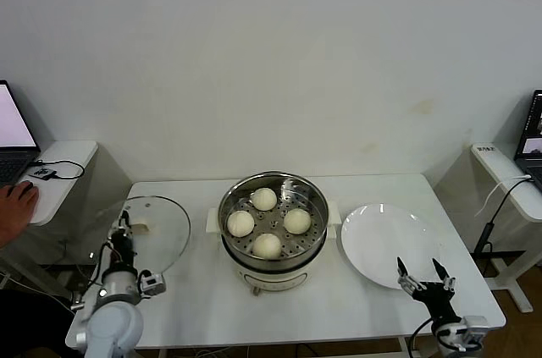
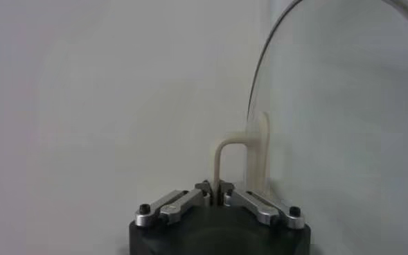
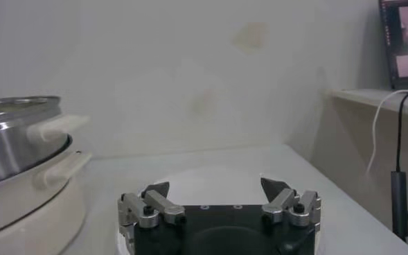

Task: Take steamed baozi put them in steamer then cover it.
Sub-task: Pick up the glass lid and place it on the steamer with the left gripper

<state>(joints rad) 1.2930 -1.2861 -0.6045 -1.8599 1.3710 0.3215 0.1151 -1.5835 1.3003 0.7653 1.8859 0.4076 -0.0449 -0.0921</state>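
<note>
- Near right, the right gripper (image 1: 425,278) idles with jaws apart beside the empty white plate (image 1: 385,244).
- Near left, the left gripper (image 1: 124,229) has its jaws clamped on the handle (image 2: 240,165) of the glass cover (image 1: 161,231), held tilted up, probably for carrying.
- Centre of the counter (image 1: 356,311), the steamer (image 1: 273,227) holds all four baozi (image 1: 267,245) on its perforated tray, uncovered.
</note>
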